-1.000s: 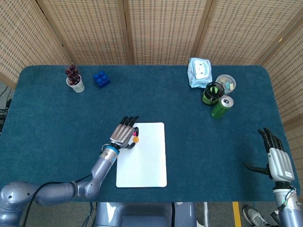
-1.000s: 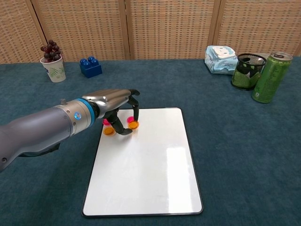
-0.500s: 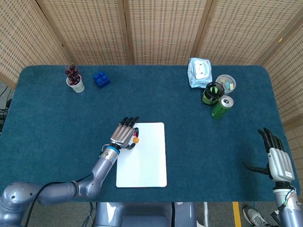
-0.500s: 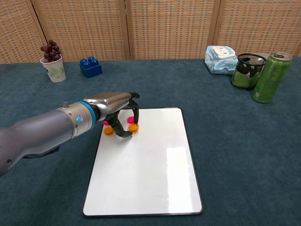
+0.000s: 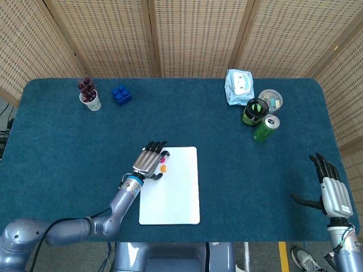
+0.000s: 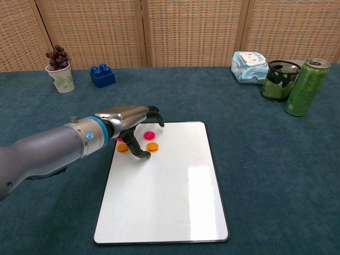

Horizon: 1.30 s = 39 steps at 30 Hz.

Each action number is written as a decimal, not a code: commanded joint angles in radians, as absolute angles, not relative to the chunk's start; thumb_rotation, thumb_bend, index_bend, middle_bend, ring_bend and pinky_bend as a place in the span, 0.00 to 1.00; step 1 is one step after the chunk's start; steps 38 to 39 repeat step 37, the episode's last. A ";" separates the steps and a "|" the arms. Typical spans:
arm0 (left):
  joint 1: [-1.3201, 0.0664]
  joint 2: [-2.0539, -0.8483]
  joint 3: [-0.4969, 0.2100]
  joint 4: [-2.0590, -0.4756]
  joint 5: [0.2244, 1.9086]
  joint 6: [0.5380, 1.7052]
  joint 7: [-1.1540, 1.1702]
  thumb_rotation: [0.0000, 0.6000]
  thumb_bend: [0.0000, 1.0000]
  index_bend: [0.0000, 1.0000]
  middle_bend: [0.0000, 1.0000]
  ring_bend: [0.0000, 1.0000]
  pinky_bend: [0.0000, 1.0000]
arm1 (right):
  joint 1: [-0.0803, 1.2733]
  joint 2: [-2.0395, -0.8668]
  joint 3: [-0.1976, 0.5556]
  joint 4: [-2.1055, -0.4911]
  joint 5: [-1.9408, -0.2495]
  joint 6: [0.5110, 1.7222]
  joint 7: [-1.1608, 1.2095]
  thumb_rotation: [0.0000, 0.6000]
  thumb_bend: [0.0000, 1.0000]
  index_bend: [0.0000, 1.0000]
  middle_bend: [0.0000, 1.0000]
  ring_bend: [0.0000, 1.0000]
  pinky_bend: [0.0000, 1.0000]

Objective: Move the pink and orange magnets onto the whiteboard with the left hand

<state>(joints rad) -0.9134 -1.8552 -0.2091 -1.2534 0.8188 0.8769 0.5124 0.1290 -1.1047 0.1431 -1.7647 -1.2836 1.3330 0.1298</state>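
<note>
The whiteboard already carries a pink magnet and an orange magnet near its top-left corner; another orange magnet sits at its left edge — likely still to go. Left hand hovers above them, fingers spread, holding nothing; right hand lies open, well right of the whiteboard. Paper cup holds grapes.
</note>
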 commanded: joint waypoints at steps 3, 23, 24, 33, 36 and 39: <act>-0.906 -1.849 -0.211 -1.264 0.846 0.883 0.484 1.00 0.26 0.06 0.00 0.00 0.00 | 0.129 -1.105 0.143 -1.765 -1.284 1.333 0.130 1.00 0.03 0.00 0.00 0.00 0.00; -0.675 -1.465 -0.146 -1.599 1.113 1.195 0.381 1.00 0.08 0.00 0.00 0.00 0.00 | 0.129 -1.106 0.141 -1.764 -1.289 1.337 0.122 1.00 0.03 0.00 0.00 0.00 0.00; -0.644 -1.438 -0.132 -1.598 1.131 1.231 0.367 1.00 0.07 0.00 0.00 0.00 0.00 | 0.128 -1.106 0.141 -1.765 -1.289 1.338 0.121 1.00 0.03 0.00 0.00 0.00 0.00; -0.357 -1.331 -0.019 -1.509 1.198 1.534 0.241 1.00 0.06 0.00 0.00 0.00 0.00 | 0.126 -1.117 0.142 -1.762 -1.301 1.363 0.089 1.00 0.03 0.00 0.00 0.00 0.00; -0.299 -1.334 -0.005 -1.527 1.214 1.606 0.221 1.00 0.06 0.00 0.00 0.00 0.00 | 0.123 -1.125 0.142 -1.756 -1.309 1.378 0.079 1.00 0.03 0.00 0.00 0.00 0.00; -0.285 -1.331 -0.001 -1.539 1.227 1.622 0.205 1.00 0.06 0.00 0.00 0.00 0.00 | 0.122 -1.127 0.142 -1.754 -1.312 1.382 0.076 1.00 0.03 0.00 0.00 0.00 0.00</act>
